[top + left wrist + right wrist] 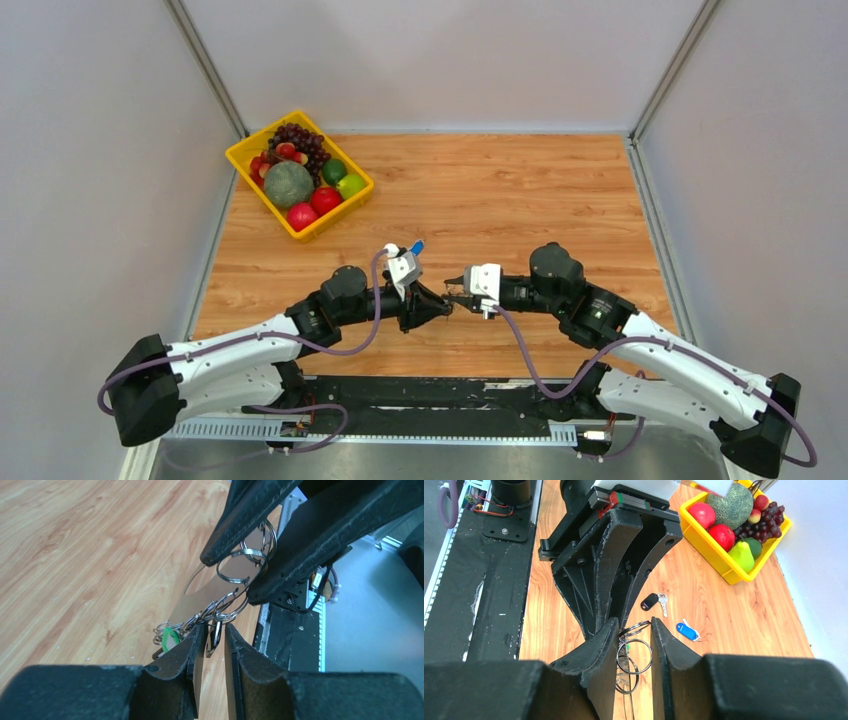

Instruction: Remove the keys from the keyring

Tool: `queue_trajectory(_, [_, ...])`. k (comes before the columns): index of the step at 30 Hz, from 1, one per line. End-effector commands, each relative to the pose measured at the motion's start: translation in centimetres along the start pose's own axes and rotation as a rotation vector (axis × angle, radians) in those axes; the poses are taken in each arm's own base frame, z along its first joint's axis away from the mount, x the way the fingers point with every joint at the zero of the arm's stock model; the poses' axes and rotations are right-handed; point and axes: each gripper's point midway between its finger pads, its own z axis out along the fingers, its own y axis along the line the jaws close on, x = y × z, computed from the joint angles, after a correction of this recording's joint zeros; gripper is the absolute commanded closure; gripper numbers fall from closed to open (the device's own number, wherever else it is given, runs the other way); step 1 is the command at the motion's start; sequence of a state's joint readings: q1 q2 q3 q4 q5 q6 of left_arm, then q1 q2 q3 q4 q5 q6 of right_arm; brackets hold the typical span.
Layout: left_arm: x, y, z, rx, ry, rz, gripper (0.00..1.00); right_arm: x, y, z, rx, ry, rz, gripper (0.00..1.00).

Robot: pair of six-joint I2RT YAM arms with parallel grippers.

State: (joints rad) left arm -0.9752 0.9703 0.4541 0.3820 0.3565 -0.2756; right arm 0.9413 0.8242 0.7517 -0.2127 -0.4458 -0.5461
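Note:
The keyring [235,570] is a chain of thin metal loops hanging in the air between my two grippers, also seen in the right wrist view [634,655]. My right gripper [635,626] is shut on its upper loops; it meets the left gripper above the table's near middle [456,286]. My left gripper [216,630] is nearly closed with a dark key [216,637] hanging in the narrow gap, the lowest loop at its tips [443,305]. More keys and a green tag [169,637] dangle left of its fingers, partly hidden.
A black-headed key [650,601] and a blue tag [686,631] lie loose on the wood beyond the grippers; the blue tag also shows from above [417,246]. A yellow fruit basket [240,160] stands at the back left. The black arm mount [440,400] lines the near edge.

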Motion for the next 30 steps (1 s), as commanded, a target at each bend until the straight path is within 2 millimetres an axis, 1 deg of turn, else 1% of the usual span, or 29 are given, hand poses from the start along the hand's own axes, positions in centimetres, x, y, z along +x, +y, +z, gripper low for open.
queue_trajectory(1, [-3.2,0.5,0.4,-0.042,-0.102,0.005,0.72,-2.5,-1.6,0.0,0.046,-0.054,0.013,1.0])
queue_trajectory(4, [-3.3,0.7,0.5,-0.052,-0.107,0.009,0.77,-2.5,-1.7,0.2,0.049,-0.05,0.022,1.0])
queue_trajectory(5, [-3.3,0.8,0.4,-0.053,-0.108,0.016,0.85,-2.5,-1.8,0.2,0.054,-0.049,0.026,1.0])
queue_trajectory(6, [-3.2,0.7,0.4,-0.051,-0.106,0.021,0.89,-2.4,-1.9,0.2,0.058,-0.045,0.03,1.0])
queue_trajectory(7, [-3.4,0.6,0.2,-0.049,-0.111,0.028,0.97,-2.4,-2.0,0.2,0.066,-0.041,0.034,1.0])
queue_trajectory(9, [-3.5,0.5,-0.1,-0.049,-0.116,0.034,1.0,-2.3,-2.1,0.1,0.075,-0.036,0.042,1.0])
queue_trajectory(16, [-3.3,0.5,-1.1,-0.07,-0.093,0.038,1.0,-1.4,-2.9,0.1,0.136,-0.006,0.105,1.0])
queue_trajectory(17, [-3.0,0.6,-1.3,-0.075,-0.076,0.036,1.0,-1.3,-3.0,0.1,0.145,-0.003,0.114,1.0])
queue_trajectory(18, [-3.2,0.5,-1.3,-0.076,-0.072,0.036,1.0,-1.1,-3.1,0.1,0.156,0.003,0.124,1.0])
queue_trajectory(19, [-2.8,0.6,-1.4,-0.08,-0.052,0.03,1.0,-1.0,-3.2,0.1,0.166,0.006,0.133,1.0])
queue_trajectory(25, [-2.4,0.5,-1.6,-0.092,0.007,0.0,1.0,-0.5,-3.8,-0.2,0.218,0.019,0.156,1.0])
queue_trajectory(26, [-2.1,0.6,-1.7,-0.096,0.021,-0.006,1.0,-0.4,-3.8,-0.3,0.224,0.021,0.159,1.0])
queue_trajectory(30, [-2.2,0.8,-1.9,-0.12,0.045,-0.003,1.0,-0.1,-3.7,-0.5,0.231,0.025,0.171,1.0])
